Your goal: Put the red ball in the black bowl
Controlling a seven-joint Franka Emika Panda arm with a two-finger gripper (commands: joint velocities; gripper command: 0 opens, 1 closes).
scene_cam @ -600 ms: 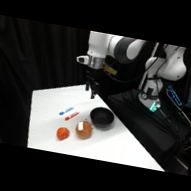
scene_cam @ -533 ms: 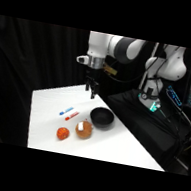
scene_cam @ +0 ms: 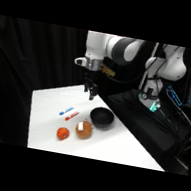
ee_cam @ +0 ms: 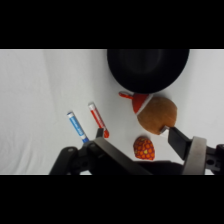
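Nothing moved, end effector (scene_cam: 91, 95) spread above table (scene_cam: 45, 110), red ball (scene_cam: 63, 134) near front edge

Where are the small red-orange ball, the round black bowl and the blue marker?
Small red-orange ball (scene_cam: 63, 134): side view, middle of its surface.
Round black bowl (scene_cam: 101, 117): side view, its dark inside.
Blue marker (ee_cam: 76, 126): wrist view, mid-barrel.

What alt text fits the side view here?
A white robot arm holds its end effector above a white table, empty. Below sit a black bowl, a red ball, an orange-brown object and two markers.
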